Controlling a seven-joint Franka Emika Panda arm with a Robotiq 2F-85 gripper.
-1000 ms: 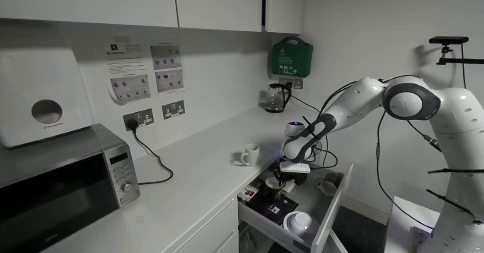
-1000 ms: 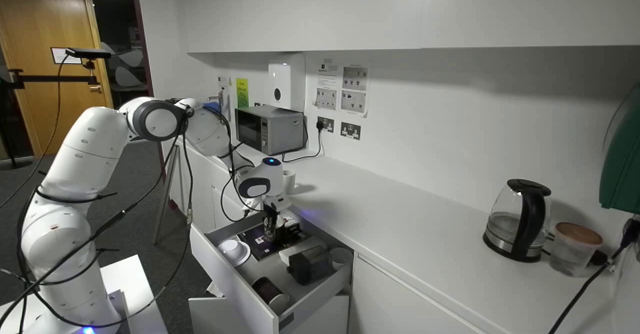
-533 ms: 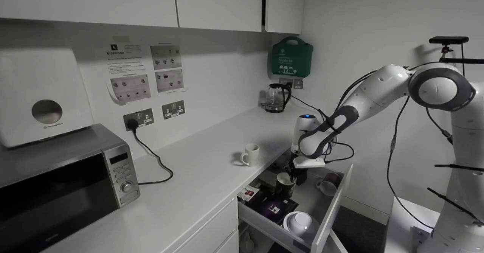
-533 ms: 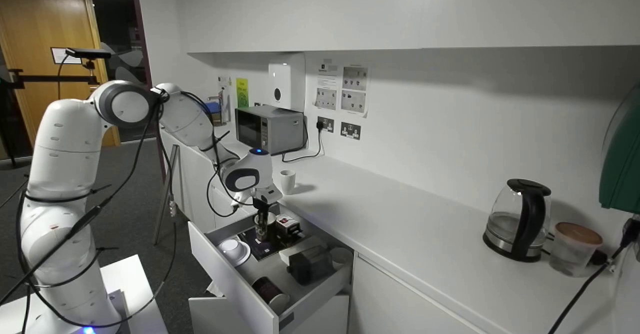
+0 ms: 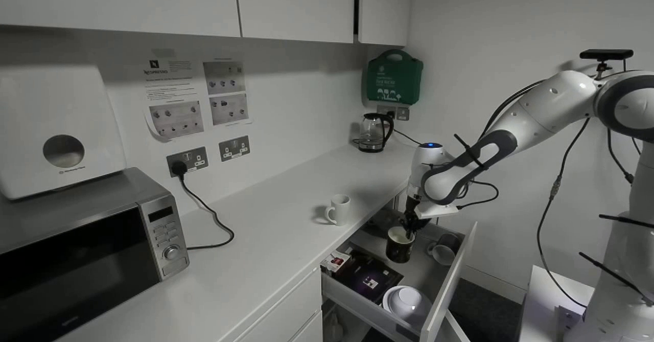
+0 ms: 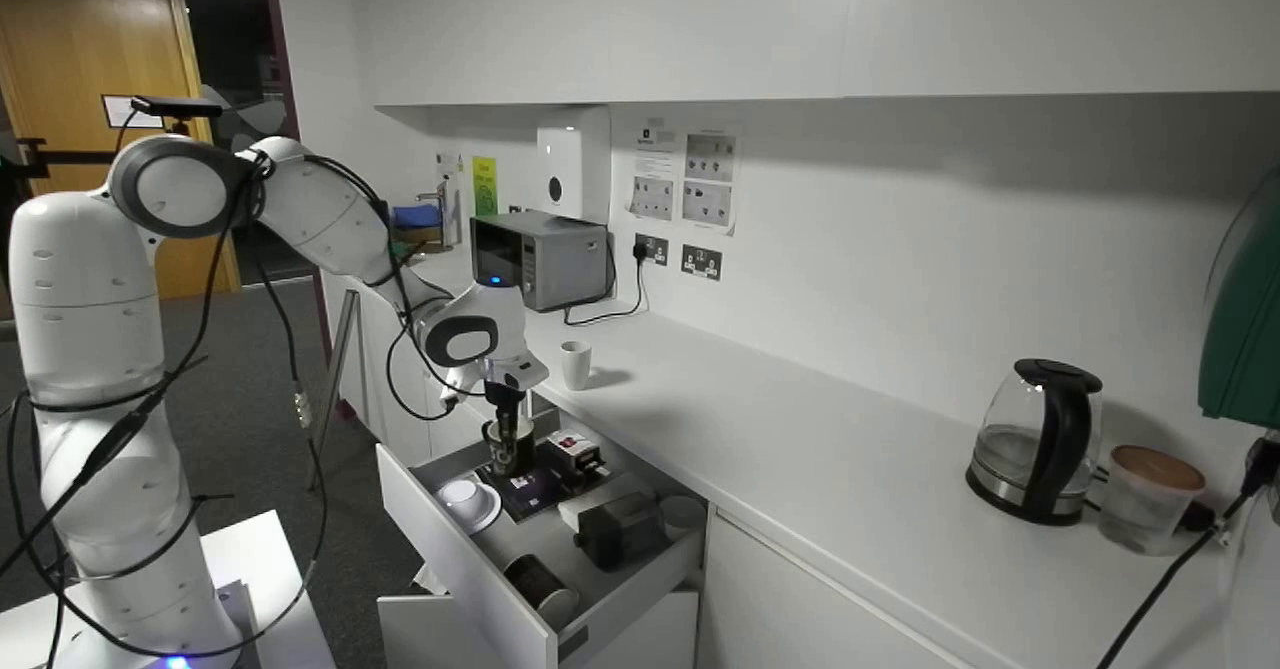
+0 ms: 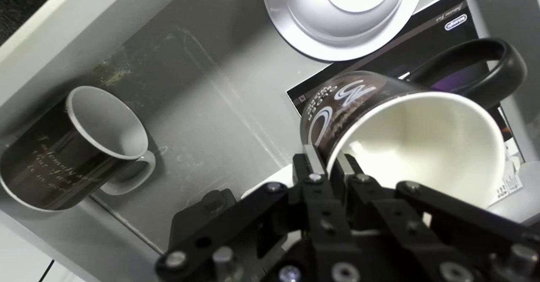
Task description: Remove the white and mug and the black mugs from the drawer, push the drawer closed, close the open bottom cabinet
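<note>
White cupboards (image 5: pixel 296 7) hang along a pale wall (image 6: pixel 900 229); dark flooring (image 6: pixel 250 429), possibly carpet, lies before a wooden door (image 6: pixel 85 49).

Brown-black outside with pale blue and white lettering, cream inside, on the gripped mug (image 7: pixel 415 143); black, silvery at the tips, on the fingers (image 7: pixel 319 202). Dark with fine gold script on the lying mug (image 7: pixel 71 151), white at rim and handle. Plain white on the crockery (image 7: pixel 337 29), standing mug (image 5: pixel 340 209) and table (image 5: pixel 265 240). Grey with pale scuffs inside the drawer (image 7: pixel 219 117). Black and purple on the flat box (image 5: pixel 365 280). Green, white-printed, on the first-aid case (image 5: pixel 394 78).
</note>
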